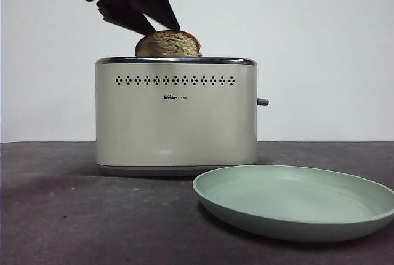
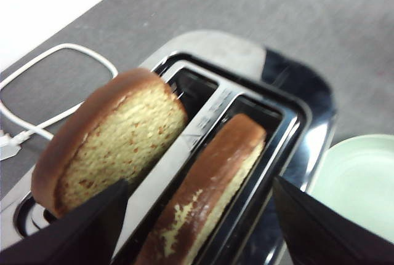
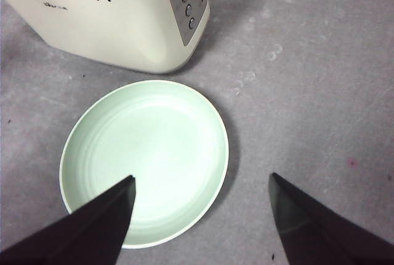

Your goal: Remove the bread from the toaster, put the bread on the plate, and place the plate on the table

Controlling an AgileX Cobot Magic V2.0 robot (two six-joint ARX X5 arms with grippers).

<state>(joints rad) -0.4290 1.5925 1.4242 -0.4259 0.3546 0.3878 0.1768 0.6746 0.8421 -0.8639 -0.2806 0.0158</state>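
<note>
While the left tool [image 2: 197, 216] hangs released over the toaster [image 1: 176, 117], jaws spread wide | bread [image 2: 111, 148] upright in one slot, second slice [image 2: 209, 185] in the other | plate [image 1: 295, 200] on table [image 1: 61, 216] at toaster's 4 o'clock | right tool [image 3: 200, 216] released above plate's rim, gripping nothing

The toaster [image 1: 175, 117] is cream with a chrome rim and a row of dark holes, the bread [image 1: 167, 44] speckled tan with brown crust, the plate [image 1: 295, 200] pale mint green, the surface [image 1: 74, 216] mottled dark grey-brown.
</note>
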